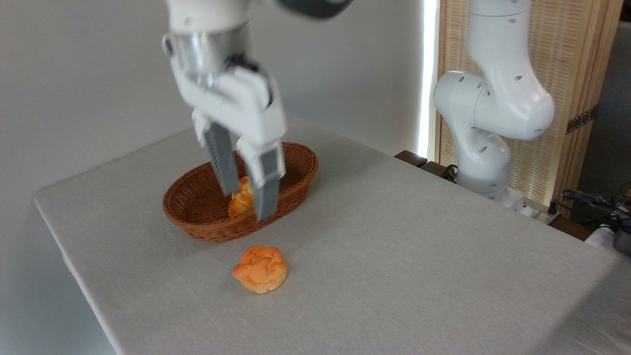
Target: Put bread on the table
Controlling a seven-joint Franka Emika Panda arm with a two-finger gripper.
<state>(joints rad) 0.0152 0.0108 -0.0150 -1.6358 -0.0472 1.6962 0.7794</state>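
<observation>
Jaws spread and empty, our gripper (245, 204) hangs above the brown oval wicker basket (197, 222) holding a golden loaf (240, 202); the small round knotted bun (260, 269) sits on the grey-beige table (394, 256).

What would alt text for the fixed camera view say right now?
A small round bun sits alone on the grey table, in front of a brown wicker basket. The white robot arm's tool hangs open above and clear of the bun, its fingers in front of the basket, partly hiding a second piece of bread inside it.
</observation>
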